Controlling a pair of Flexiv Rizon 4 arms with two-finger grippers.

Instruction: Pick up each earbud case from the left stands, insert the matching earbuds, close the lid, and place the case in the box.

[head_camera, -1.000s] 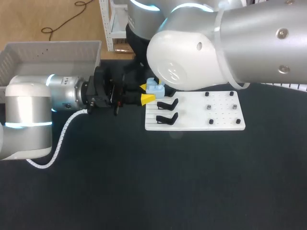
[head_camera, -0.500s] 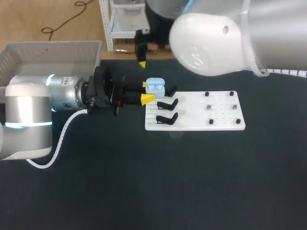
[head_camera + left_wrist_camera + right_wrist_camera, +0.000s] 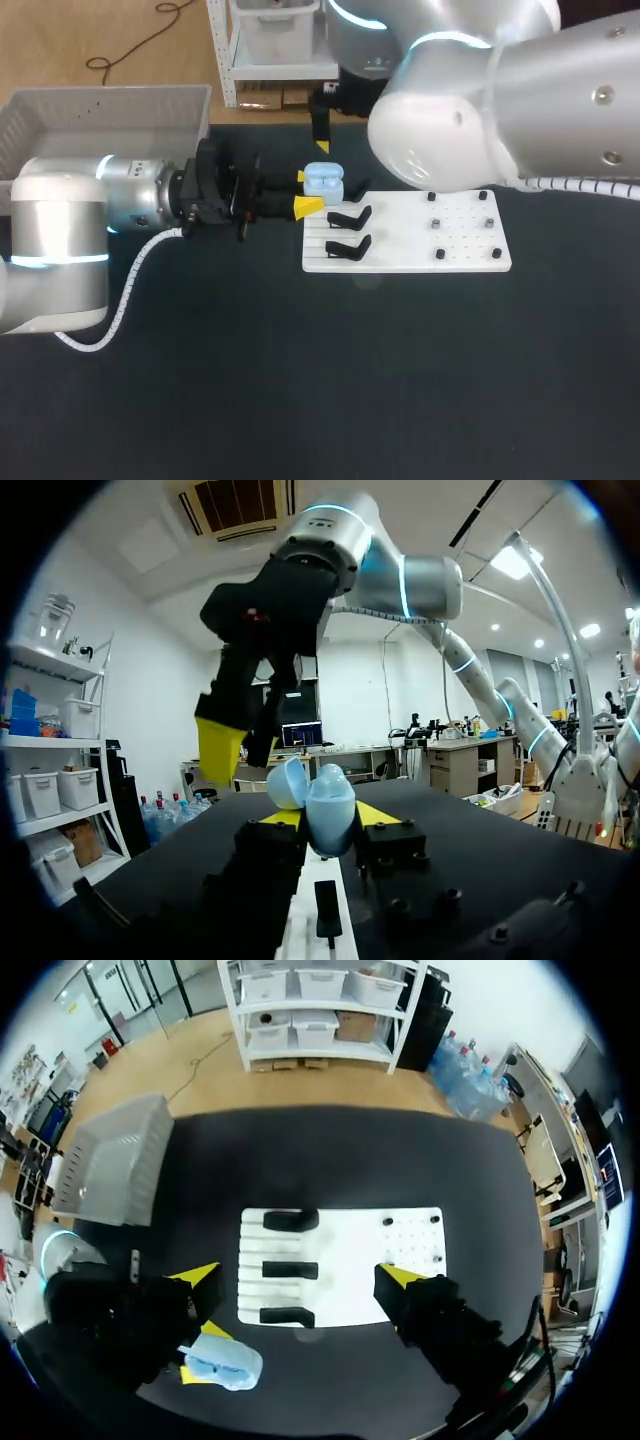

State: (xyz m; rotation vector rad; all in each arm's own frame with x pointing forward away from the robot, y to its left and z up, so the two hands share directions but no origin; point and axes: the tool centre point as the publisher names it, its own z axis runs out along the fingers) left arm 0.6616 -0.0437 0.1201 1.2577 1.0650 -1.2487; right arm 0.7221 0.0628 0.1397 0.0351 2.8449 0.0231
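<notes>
Though half behind case (image 3: 328, 815), left fingers (image 3: 378, 813)

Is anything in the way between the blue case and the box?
Nothing visible on the table between the earbud case and the box; only the left arm, whose end effector holds the case.

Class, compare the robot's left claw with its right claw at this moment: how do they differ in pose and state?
The left claw grips the open light-blue earbud case between its fingers, while the right claw is open and holds nothing. The left claw lies level, pointing toward the white stand board, while the right claw hangs above the board, pointing down. Both have two fingers with yellow tips.
</notes>
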